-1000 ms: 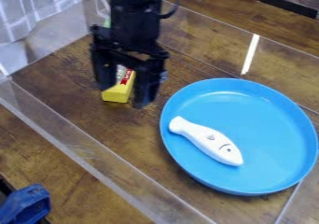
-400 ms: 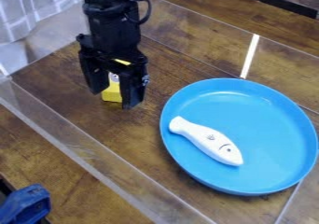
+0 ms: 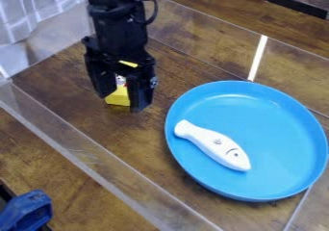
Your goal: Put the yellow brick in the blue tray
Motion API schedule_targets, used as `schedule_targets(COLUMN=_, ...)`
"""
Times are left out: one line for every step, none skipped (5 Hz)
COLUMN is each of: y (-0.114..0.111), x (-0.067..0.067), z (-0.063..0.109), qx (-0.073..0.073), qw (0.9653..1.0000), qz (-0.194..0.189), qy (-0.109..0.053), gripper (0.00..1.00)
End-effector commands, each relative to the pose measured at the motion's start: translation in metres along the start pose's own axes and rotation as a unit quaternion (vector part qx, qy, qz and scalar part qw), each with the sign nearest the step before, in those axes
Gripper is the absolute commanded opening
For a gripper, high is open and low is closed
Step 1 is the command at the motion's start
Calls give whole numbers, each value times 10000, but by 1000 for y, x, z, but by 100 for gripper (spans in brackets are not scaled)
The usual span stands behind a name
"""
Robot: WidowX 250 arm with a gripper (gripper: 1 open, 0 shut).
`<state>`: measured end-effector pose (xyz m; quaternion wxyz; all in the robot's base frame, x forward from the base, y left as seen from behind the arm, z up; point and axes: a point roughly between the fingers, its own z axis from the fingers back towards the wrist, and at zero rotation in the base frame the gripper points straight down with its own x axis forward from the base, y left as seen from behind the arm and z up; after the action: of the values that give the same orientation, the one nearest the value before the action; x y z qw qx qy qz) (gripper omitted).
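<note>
The yellow brick (image 3: pixel 118 95) lies on the dark wooden table, left of the blue tray (image 3: pixel 270 119). Its white-and-red label faces up. My black gripper (image 3: pixel 119 93) points down over the brick, open, with one finger on each side of it. The fingers hide most of the brick's sides, and I cannot tell if they touch it. The tray is a wide round blue dish at the right of the table.
A white toy fish (image 3: pixel 213 143) lies inside the tray. A clear plastic wall (image 3: pixel 77 139) runs along the table's near-left edge. A blue object (image 3: pixel 23 214) sits at the bottom-left corner, off the table.
The gripper shifted left from its place a second ago and sank a little around the brick. The brick, tray and fish have not moved.
</note>
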<state>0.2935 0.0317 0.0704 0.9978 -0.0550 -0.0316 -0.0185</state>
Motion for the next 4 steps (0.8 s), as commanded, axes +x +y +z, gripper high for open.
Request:
schedule_targets(y=-5, x=20, z=25, qx=19, qw=9987, qz=-337, qy=-383, gripper=100)
schedule_targets(y=7, x=26, z=10, qx=94, qw=9990, qz=-234, qy=-366, gripper=100)
schedule_targets(y=20, x=32, z=-4, qx=133, qw=9992, qz=-91, qy=-372, gripper=100)
schedule_targets(y=33, x=35, z=-10, qx=148, qw=9986, qz=200, qy=-463, gripper=100)
